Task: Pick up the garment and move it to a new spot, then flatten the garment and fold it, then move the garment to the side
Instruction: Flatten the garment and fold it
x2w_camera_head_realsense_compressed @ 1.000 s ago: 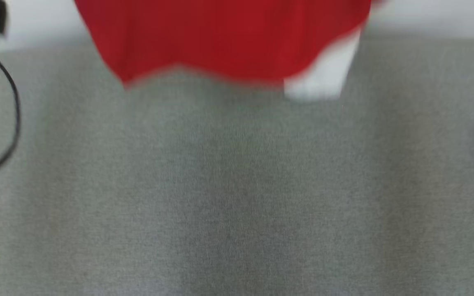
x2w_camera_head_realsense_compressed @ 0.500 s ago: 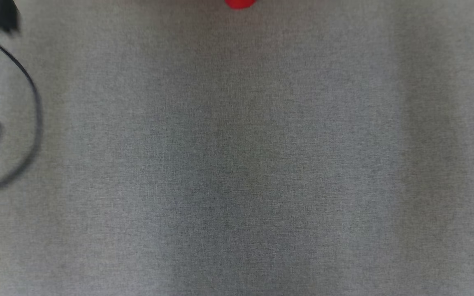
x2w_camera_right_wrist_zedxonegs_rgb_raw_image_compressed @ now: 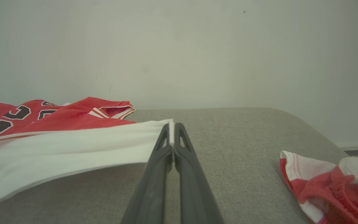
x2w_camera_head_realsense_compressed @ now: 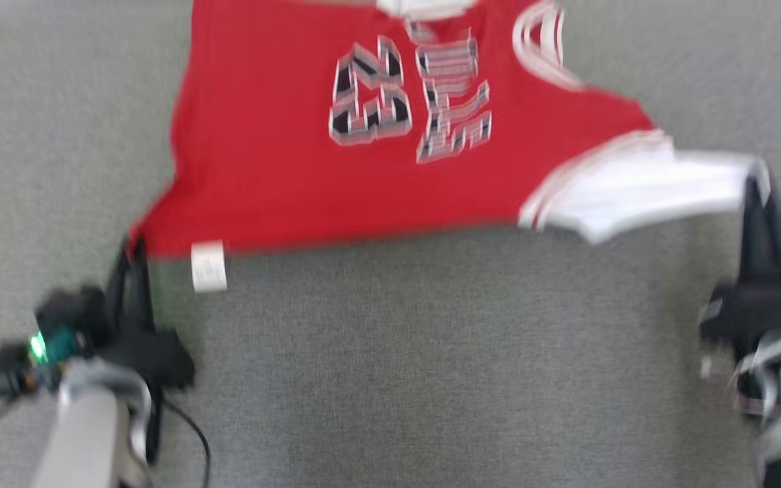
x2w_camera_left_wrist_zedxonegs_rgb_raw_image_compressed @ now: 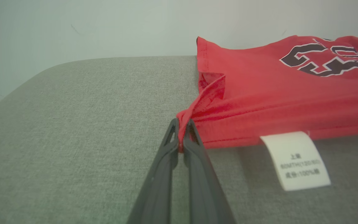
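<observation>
Lower left of the head view: the pale left forearm (x2w_camera_head_realsense_compressed: 89,434) is entering from the bottom edge, a thin black cable (x2w_camera_head_realsense_compressed: 194,434) looping beside it. The left gripper (x2w_camera_head_realsense_compressed: 134,252) is pointing up the frame with its two dark fingers pressed together, pinching the lower left corner of the red basketball-style jersey with white sleeves (x2w_camera_head_realsense_compressed: 282,169). In the left wrist view the left gripper (x2w_camera_left_wrist_zedxonegs_rgb_raw_image_compressed: 181,124) is nipping a bunched fold of the jersey (x2w_camera_left_wrist_zedxonegs_rgb_raw_image_compressed: 259,93) at the hem, near frame centre. A white rectangular care label (x2w_camera_left_wrist_zedxonegs_rgb_raw_image_compressed: 295,160) is hanging from that hem at the lower right, with a shadow beneath it; in the head view the label (x2w_camera_head_realsense_compressed: 208,266) is sitting just right of the fingers.

Right edge of the head view: the right gripper (x2w_camera_head_realsense_compressed: 756,179) is likewise closed, gripping the end of the white sleeve. In the right wrist view the right gripper (x2w_camera_right_wrist_zedxonegs_rgb_raw_image_compressed: 172,127) is clamping the sleeve edge at frame centre, and the jersey (x2w_camera_right_wrist_zedxonegs_rgb_raw_image_compressed: 73,119) is stretching away to the left, its sleeve standing clear of the grey woven fabric surface (x2w_camera_right_wrist_zedxonegs_rgb_raw_image_compressed: 244,140).

The jersey is spanning the upper half of the head view, print facing up, over the grey surface (x2w_camera_head_realsense_compressed: 431,373). A crumpled red-and-white striped cloth (x2w_camera_right_wrist_zedxonegs_rgb_raw_image_compressed: 328,189) is lying at the lower right of the right wrist view, well apart from the jersey. A pale wall (x2w_camera_right_wrist_zedxonegs_rgb_raw_image_compressed: 197,46) is rising beyond the surface's far edge
</observation>
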Robot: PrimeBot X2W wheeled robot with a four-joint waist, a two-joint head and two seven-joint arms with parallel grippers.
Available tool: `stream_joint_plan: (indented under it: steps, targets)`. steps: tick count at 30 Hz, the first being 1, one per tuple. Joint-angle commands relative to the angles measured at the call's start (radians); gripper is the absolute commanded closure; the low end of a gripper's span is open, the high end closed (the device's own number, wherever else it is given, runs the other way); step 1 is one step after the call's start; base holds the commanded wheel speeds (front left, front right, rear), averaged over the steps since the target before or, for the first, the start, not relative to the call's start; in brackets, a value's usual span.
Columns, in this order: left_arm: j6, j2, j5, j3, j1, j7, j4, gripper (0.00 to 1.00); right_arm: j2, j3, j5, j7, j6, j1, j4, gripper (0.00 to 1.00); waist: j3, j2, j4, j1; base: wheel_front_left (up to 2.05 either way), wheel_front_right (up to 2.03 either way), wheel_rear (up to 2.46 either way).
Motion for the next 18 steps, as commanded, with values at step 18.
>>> stream_joint_plan:
  steps: [18]
  targets:
    - [-0.026, -0.109, 0.082, 0.136, 0.496, -0.002, -0.003, 1.0, 0.079, 0.012, -0.034, -0.005, -0.005, 0.452, 0.121, 1.0, -0.392, 0.0, -0.029, 0.0003, 0.0, 0.0, 0.0]
